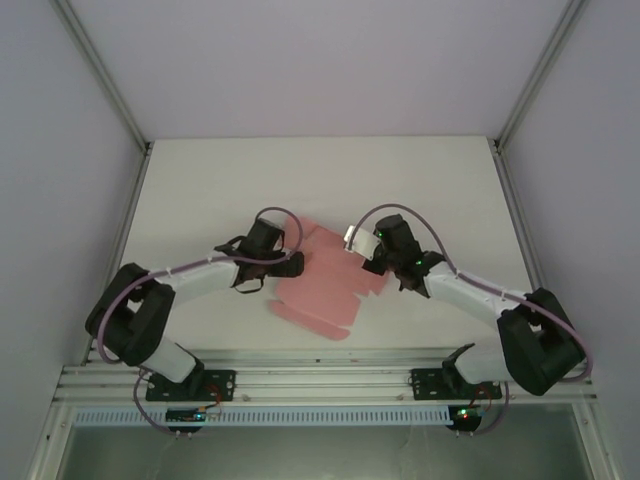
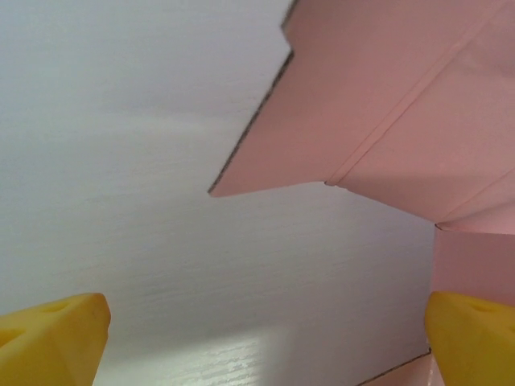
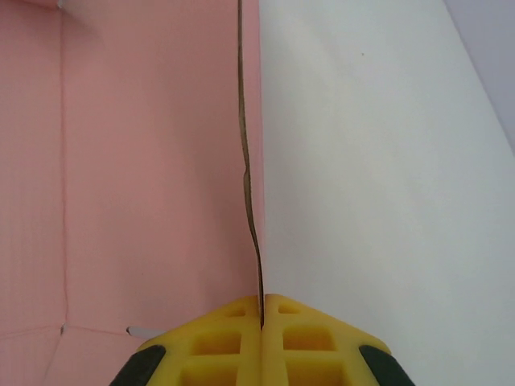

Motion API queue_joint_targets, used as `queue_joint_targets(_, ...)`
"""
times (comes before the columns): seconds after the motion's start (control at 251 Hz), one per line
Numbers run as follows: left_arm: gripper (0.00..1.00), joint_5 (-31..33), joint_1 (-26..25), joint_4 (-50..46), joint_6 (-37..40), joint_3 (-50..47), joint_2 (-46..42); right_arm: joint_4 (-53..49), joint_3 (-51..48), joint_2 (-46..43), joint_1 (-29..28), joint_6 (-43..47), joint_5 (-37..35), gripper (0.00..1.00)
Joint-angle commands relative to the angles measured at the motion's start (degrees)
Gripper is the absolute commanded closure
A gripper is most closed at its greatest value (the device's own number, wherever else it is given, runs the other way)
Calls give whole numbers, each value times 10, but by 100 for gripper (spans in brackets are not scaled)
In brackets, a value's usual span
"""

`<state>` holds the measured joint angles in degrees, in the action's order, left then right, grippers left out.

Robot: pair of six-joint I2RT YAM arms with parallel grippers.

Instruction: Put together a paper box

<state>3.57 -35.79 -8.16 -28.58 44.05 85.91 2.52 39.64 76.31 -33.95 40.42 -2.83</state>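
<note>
Right gripper (image 3: 262, 304) is pinching a raised flap edge of the paper box (image 1: 322, 288). Left gripper (image 2: 266, 315) is hanging spread open at its other side. The box is lying mostly flat mid-table (image 1: 200, 190), so I'm guessing nearly all the folding is waiting.

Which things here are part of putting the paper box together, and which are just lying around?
For the job: the pink paper box, the right tool pinching its edge, the left tool open beside it.
Just there: the white table, the metal rail at its near edge.
</note>
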Motion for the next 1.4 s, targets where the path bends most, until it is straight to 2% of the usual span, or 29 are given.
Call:
queue_joint_targets(0.0,0,34,4,-30,0,-13,-63,24,13,13,-23,41,-65,100)
queue_joint_targets(0.112,1,39,36,-57,-6,-31,-125,48,18,24,-48,84,-123,100)
queue_joint_targets(0.323,0,24,150,-81,-8,-57,-209,140,2,41,-94,151,-197,100)
queue_joint_targets(0.487,0,-45,245,-5,-33,-67,-184,221,-18,47,-119,201,-226,100)
queue_joint_targets(0.595,0,-79,274,48,-23,-49,-123,234,-27,50,-129,218,-228,100)
queue_joint_targets(0.691,0,-85,277,61,5,-12,-61,245,-36,53,-136,219,-233,100)
queue_joint_targets(0.798,0,-138,276,109,35,14,-3,257,-43,54,-138,218,-232,100)
queue_joint_targets(1.03,2,-300,266,192,98,35,80,270,-47,58,-140,212,-242,100)
queue_joint_targets(1.201,5,-357,226,236,122,8,86,264,-48,62,-140,202,-236,100)
queue_joint_targets(1.397,5,-341,187,263,141,-54,30,264,-51,64,-140,199,-245,100)
